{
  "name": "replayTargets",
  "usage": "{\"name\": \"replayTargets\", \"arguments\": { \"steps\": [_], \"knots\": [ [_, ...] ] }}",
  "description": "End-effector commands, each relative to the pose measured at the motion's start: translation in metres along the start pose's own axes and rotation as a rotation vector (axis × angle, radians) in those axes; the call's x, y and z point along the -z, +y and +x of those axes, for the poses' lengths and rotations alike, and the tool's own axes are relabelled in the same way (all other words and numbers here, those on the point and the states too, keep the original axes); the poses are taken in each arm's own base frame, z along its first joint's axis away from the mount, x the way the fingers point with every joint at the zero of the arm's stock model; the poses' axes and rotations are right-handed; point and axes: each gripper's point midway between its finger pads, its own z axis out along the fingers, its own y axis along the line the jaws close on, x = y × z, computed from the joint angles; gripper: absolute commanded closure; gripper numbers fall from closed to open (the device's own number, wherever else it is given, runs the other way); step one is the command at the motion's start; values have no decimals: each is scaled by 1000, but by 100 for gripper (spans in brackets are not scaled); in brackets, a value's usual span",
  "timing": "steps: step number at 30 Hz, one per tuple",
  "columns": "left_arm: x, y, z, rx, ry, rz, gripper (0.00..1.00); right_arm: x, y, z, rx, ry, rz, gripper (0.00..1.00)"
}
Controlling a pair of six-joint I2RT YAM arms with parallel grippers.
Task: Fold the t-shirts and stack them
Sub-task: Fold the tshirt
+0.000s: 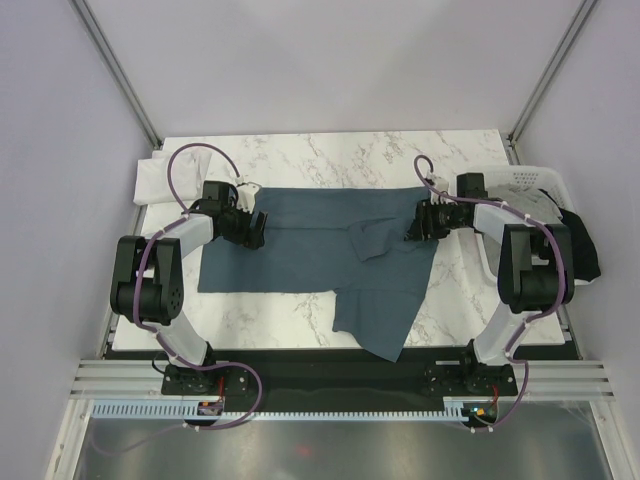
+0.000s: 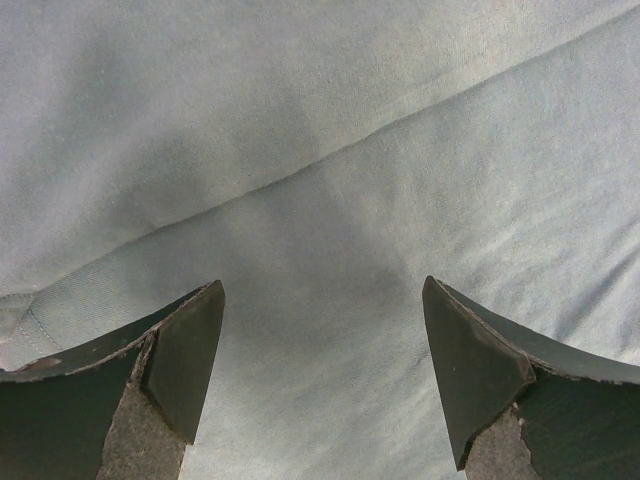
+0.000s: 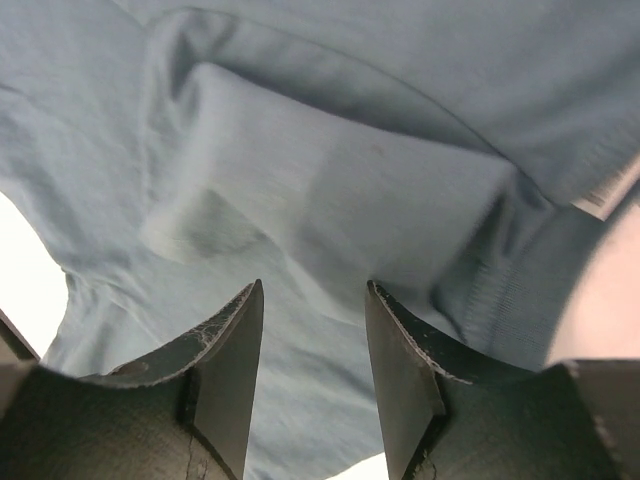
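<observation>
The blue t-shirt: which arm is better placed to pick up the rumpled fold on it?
Right. The right gripper sits at the rumpled fold, jaws apart over the raised cloth. The left gripper, also open, is over flat cloth at the blue t-shirt's opposite edge.

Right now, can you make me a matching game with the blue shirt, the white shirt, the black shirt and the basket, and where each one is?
Things:
1. blue t-shirt
2. white t-shirt
3. black t-shirt
4. basket

Places:
A. at the right edge of the table
B. hanging over the basket
C. spread across the middle of the table
D. at the far left corner of the table

Pairs: 1-C, 2-D, 3-B, 4-A
</observation>
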Motion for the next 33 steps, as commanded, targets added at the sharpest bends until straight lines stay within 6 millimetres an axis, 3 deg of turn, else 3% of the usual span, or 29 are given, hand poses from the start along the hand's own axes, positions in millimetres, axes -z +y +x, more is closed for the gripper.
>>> {"name": "replayTargets", "arguments": {
  "steps": [1,9,24,26,29,33],
  "knots": [
    [5,5,-12,1,-30,-20,13,4,-5,-7,23,-34,-42,48],
    [-1,4,-9,10,-17,-6,13,25,-7,-6,61,-57,-3,48],
    [2,4,-10,7,-21,-12,13,5,-31,16,0,5,-23,48],
    [1,5,-10,8,-20,-13,13,6,-30,17,6,5,-32,52],
    [1,4,-9,9,-19,-10,13,7,-27,18,1,1,-58,74],
    [1,5,-9,10,-19,-11,13,13,-21,18,15,-7,-73,79]
  ]
}}
